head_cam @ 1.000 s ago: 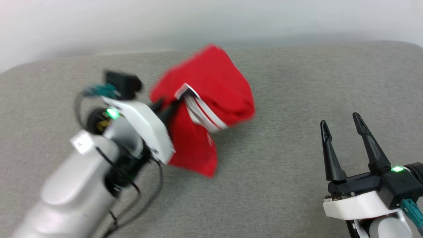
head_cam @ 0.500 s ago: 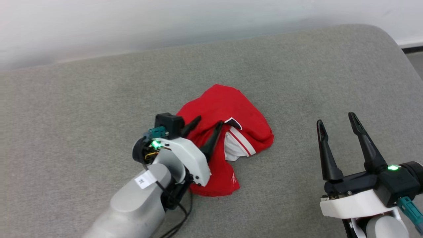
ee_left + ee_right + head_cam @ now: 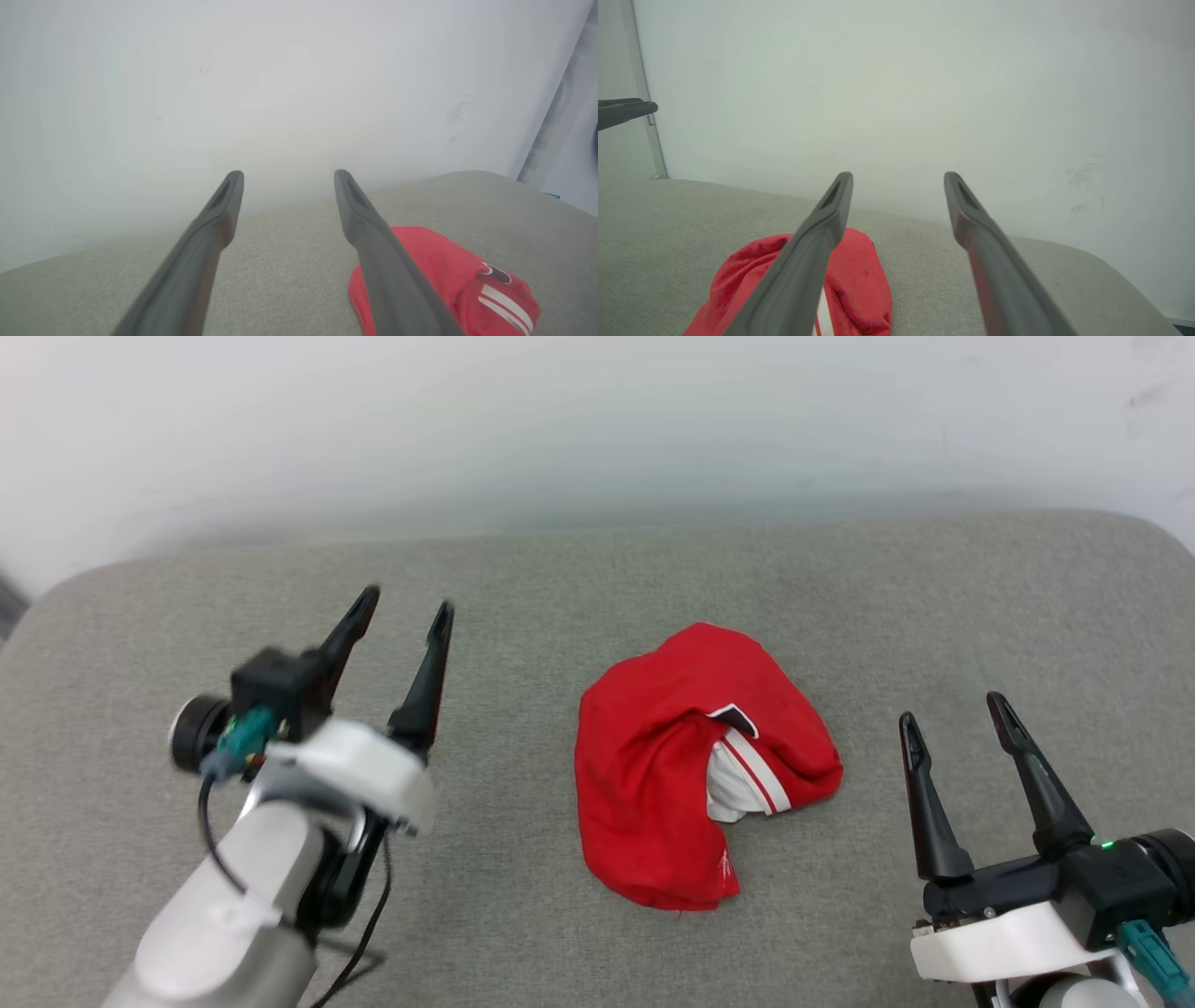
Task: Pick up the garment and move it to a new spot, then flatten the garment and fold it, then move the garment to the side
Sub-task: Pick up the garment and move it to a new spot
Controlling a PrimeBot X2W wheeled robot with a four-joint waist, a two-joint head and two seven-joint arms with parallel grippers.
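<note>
Grey cushion is carrying one red shirt, lying between our left gripper and right gripper, both standing spread wide, empty.

left hand opened, apparently clear of garment

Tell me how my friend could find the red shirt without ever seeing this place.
Look at the big grey padded surface below the white wall. Near its middle, between the left gripper and the right gripper, lies the garment in a crumpled heap. It is the one bright red thing there, with white fabric and striped trim peeking out.
</note>
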